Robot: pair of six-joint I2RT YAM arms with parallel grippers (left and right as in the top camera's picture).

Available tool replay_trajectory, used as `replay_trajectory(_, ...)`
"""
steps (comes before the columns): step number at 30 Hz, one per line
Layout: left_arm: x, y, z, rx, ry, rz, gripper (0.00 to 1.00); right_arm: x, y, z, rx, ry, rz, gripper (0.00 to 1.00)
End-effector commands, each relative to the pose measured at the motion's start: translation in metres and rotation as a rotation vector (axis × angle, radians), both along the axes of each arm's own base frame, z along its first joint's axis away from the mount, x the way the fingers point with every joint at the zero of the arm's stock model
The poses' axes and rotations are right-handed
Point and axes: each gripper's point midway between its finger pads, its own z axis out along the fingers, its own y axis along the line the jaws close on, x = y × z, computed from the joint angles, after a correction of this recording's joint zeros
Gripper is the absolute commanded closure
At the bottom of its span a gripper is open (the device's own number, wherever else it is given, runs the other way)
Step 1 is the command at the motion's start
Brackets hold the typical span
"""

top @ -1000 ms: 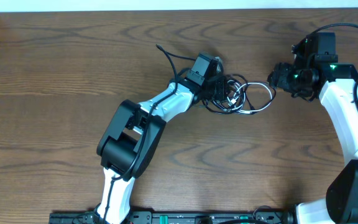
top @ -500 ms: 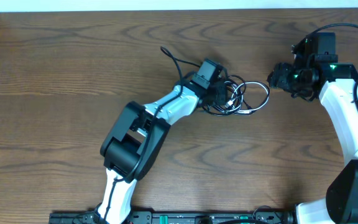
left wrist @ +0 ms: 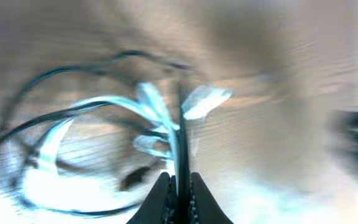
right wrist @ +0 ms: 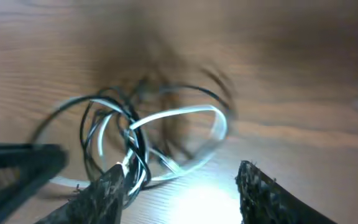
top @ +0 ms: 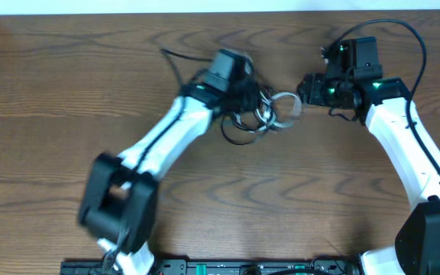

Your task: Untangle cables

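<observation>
Dragged left and toward the far edge of the wooden table (top: 67, 69) since half a second ago: the tangle of cables (top: 260, 114), carried along in the swing of the left arm (top: 166, 137). Swung in as well, from the right of the tangle: the right arm (top: 403, 145), now about as near it as before.

At the left of the tangle and touching it, the left gripper (left wrist: 179, 182): pinched almost closed on a strand of the black cable (left wrist: 180, 124), which runs straight up from between the fingertips in the left wrist view.

Just right of the tangle and apart from it, the right gripper (right wrist: 182, 186): spread wide, nothing between the fingers, the tangle lying ahead of them.

Within the tangle, the black cable in thin loops, one spilling out on the near side. Threaded through those loops, the white cable (right wrist: 179, 112), its widest loop reaching toward the right gripper. Plug ends too blurred to make out.
</observation>
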Motion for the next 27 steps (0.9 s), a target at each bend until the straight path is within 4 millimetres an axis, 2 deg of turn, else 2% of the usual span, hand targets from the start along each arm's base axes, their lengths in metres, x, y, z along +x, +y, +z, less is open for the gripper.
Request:
replay_trajectory(1,-0.01,0.009,0.056,-0.113,-0.036,-0.034,0.93,-0.004,0.039,0.029,0.122,-0.072,0.138,0.5)
replay_trajectory(3,-0.011,0.014,0.062,-0.117,-0.036,-0.027,0.93,-0.002,0.05,0.035,0.144,-0.099,0.167,0.52)
replay_trajectory(7,-0.017,0.01,0.066,-0.147,-0.023,-0.055,0.93,-0.001,0.067,0.04,0.169,-0.127,0.196,0.53)
replay_trajectory(12,-0.017,0.013,0.074,-0.172,-0.028,-0.057,0.93,0.0,0.091,0.026,0.22,-0.085,0.211,0.55)
replay_trajectory(17,-0.012,0.028,0.086,-0.195,-0.037,-0.023,0.93,0.0,0.106,-0.005,0.23,-0.004,0.213,0.59)
replay_trajectory(21,-0.015,0.028,0.091,-0.234,-0.021,-0.047,0.93,0.001,0.115,-0.028,0.23,0.041,0.212,0.64)
replay_trajectory(22,-0.016,0.028,0.093,-0.247,-0.017,-0.056,0.93,0.003,0.118,-0.039,0.232,0.063,0.204,0.67)
replay_trajectory(24,-0.016,0.027,0.095,-0.261,-0.013,-0.06,0.93,0.006,0.115,-0.055,0.214,0.093,0.171,0.75)
replay_trajectory(27,-0.016,0.029,0.105,-0.306,-0.025,-0.081,0.93,0.013,0.103,-0.086,0.15,0.134,0.105,0.8)
